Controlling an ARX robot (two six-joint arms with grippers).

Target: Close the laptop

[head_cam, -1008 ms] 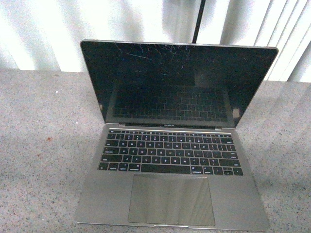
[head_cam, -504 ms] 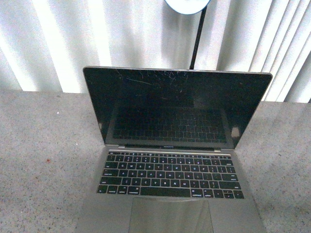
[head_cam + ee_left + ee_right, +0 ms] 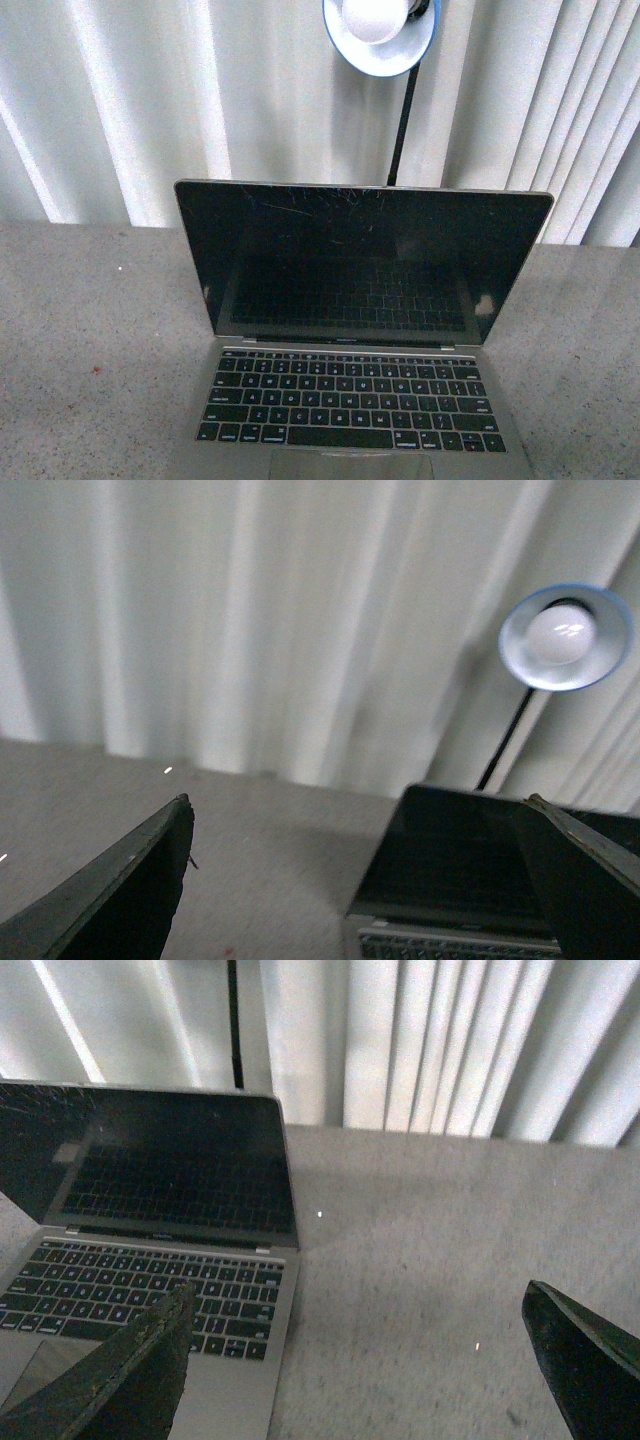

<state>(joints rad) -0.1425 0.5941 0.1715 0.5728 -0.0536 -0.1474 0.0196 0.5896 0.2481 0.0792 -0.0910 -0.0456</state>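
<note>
The laptop (image 3: 355, 330) stands open in the middle of the grey table, its scratched black screen upright and facing me, black keys below. Neither arm shows in the front view. In the left wrist view my left gripper (image 3: 355, 825) is open, held above the table, and the laptop (image 3: 440, 880) lies between and beyond its fingers (image 3: 130, 890). My right gripper (image 3: 355, 1305) is open too, above bare table, with the laptop (image 3: 150, 1220) off to one side near one dark finger (image 3: 130, 1370). Nothing is held in either one.
A desk lamp (image 3: 380, 35) with a blue shade on a thin black pole stands behind the laptop's screen. White vertical blinds (image 3: 150, 100) close off the back. The speckled grey table (image 3: 90, 330) spreads to both sides of the laptop.
The front view has tilted upward: the laptop has slid down in the picture, its trackpad has mostly left the frame, and the lamp head has come into sight at the top.
</note>
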